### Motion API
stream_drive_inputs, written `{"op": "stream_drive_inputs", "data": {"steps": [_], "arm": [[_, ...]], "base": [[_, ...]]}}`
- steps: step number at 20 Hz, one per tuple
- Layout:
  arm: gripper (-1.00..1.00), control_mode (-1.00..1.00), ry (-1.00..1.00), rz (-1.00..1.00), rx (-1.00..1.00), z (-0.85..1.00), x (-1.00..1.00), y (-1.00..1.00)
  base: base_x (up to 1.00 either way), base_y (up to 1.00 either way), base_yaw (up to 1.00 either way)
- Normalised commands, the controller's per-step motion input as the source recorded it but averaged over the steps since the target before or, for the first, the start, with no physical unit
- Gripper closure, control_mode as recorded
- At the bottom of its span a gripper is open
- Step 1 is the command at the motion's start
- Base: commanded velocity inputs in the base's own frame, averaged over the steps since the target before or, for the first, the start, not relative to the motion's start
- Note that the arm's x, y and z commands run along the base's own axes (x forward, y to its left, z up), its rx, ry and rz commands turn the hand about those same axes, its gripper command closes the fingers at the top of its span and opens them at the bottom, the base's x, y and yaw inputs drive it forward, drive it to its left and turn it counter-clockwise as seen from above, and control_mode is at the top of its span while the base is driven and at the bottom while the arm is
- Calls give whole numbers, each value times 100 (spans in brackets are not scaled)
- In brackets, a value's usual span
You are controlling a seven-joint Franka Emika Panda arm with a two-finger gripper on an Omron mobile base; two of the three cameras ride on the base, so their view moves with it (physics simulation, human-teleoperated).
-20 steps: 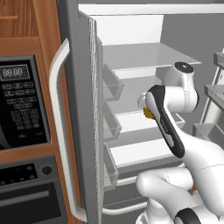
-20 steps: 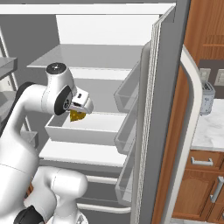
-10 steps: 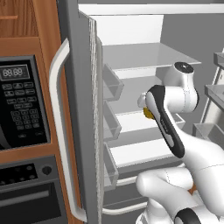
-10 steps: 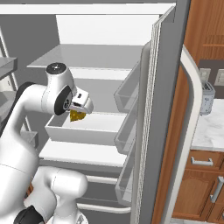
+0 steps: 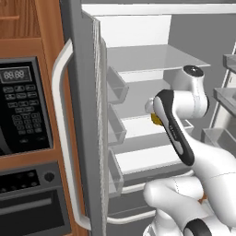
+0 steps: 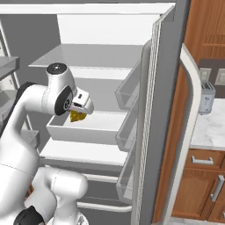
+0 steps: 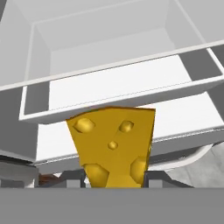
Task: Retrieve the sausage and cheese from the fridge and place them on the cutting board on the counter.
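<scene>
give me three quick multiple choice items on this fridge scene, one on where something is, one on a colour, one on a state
1. Where is the cheese?
A. in the claw, above a white fridge drawer
B. lying on the top glass shelf
C. inside the microwave

2. What colour is the cheese?
A. white
B. yellow-orange
C. green

3. What state is the fridge in?
A. both doors shut
B. doors open, interior showing
C. lying on its side

Answers: 1 A, the hand view shows the wedge between the claw's tips over the drawer. 2 B, its holed face is yellow-orange. 3 B, both base views show shelves and door bins.
</scene>
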Motion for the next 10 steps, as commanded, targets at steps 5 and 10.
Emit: {"op": "stream_drive_inputs", "data": {"steps": [5, 10], "arm": [[100, 100, 0, 0, 0, 0, 0, 0], [100, 100, 0, 0, 0, 0, 0, 0]], "base": [[-88, -3, 0], [-93, -1, 0]]}}
